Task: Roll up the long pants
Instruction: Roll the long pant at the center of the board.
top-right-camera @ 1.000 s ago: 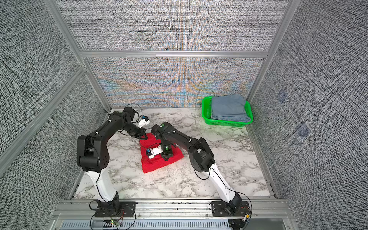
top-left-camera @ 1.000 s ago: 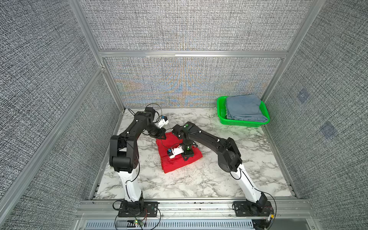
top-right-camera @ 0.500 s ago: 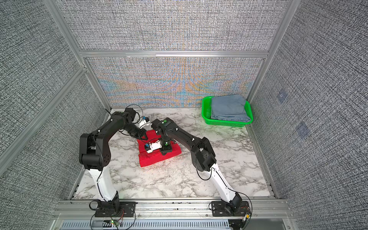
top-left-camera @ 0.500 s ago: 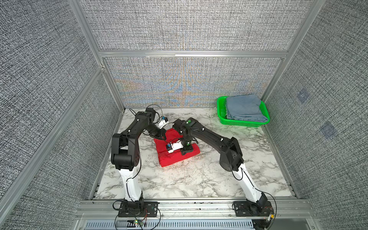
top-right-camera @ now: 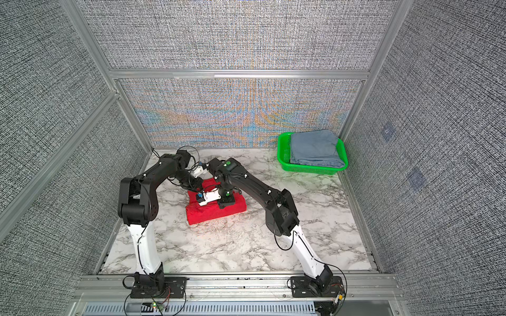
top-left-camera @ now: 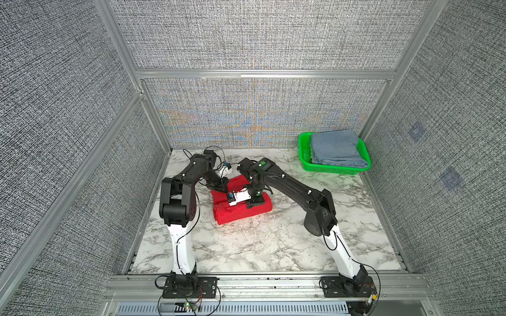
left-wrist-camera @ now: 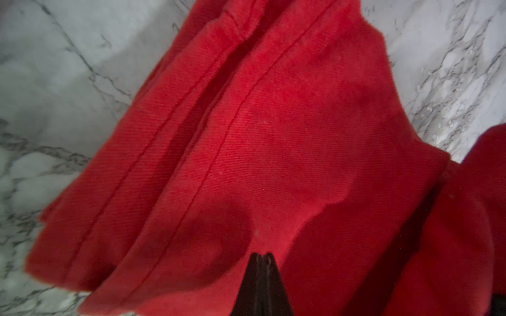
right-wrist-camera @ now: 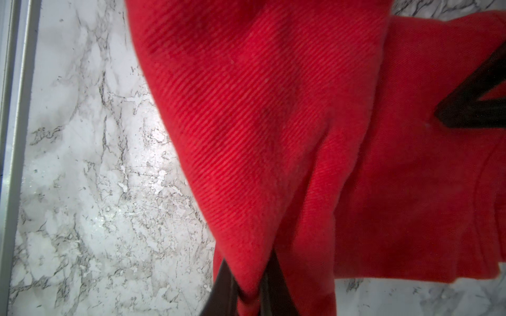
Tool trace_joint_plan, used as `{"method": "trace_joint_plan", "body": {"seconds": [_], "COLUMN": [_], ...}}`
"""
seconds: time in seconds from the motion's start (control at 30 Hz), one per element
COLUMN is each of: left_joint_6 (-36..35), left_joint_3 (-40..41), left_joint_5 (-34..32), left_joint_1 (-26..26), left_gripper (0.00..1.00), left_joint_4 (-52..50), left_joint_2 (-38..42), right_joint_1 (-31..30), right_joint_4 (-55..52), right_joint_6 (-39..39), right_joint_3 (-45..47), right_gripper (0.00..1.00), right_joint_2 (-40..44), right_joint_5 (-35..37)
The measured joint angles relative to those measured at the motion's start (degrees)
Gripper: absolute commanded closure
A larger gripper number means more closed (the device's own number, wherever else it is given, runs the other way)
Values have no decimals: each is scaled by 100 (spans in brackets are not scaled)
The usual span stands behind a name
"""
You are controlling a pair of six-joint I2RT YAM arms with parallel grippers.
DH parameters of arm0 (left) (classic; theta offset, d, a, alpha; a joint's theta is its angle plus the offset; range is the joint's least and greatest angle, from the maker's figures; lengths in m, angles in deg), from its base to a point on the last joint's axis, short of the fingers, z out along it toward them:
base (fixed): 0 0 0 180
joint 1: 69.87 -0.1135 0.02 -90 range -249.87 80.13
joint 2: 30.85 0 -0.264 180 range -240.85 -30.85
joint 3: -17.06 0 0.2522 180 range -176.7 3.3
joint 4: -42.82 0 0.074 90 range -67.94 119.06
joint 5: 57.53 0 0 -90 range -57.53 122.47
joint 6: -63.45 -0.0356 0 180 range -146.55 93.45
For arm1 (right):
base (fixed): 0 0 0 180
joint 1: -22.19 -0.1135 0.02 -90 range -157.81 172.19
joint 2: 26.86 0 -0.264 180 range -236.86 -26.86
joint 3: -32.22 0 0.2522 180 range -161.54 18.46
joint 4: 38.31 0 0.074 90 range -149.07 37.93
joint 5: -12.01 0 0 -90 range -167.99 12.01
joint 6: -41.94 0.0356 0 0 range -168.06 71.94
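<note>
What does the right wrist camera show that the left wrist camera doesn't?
Only the right wrist view: the right gripper pinching a fold of the pants, and a metal rail at the edge of the table. Both: the red pants, stitched seams along the pants, the marble table, and the left gripper, shut.

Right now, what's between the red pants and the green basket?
Only bare marble table between the long pants and green basket, in both top views; the right arm crosses above.
</note>
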Motion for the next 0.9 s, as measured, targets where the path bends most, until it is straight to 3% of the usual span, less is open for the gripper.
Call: {"method": "trace_joint_plan", "body": {"seconds": [0.23, 0.47, 0.9], "left_joint_6": [-109, -118, -188], "left_joint_3": [0, 2, -68], "left_joint_5": [22, -61, 63], "left_joint_1": [4, 11, 22], "left_gripper": [98, 98, 98], "left_joint_4": [17, 116, 232], "left_joint_2": [118, 129, 262], "right_joint_1": [-2, 11, -48], "right_joint_4": [7, 173, 151], "right_joint_6": [-120, -164, -240], "right_joint_3": [-42, 699, 2286], "right_gripper": [100, 100, 100], "right_joint_2": [-326, -74, 688], "right_joint_5": [15, -221, -1506]}}
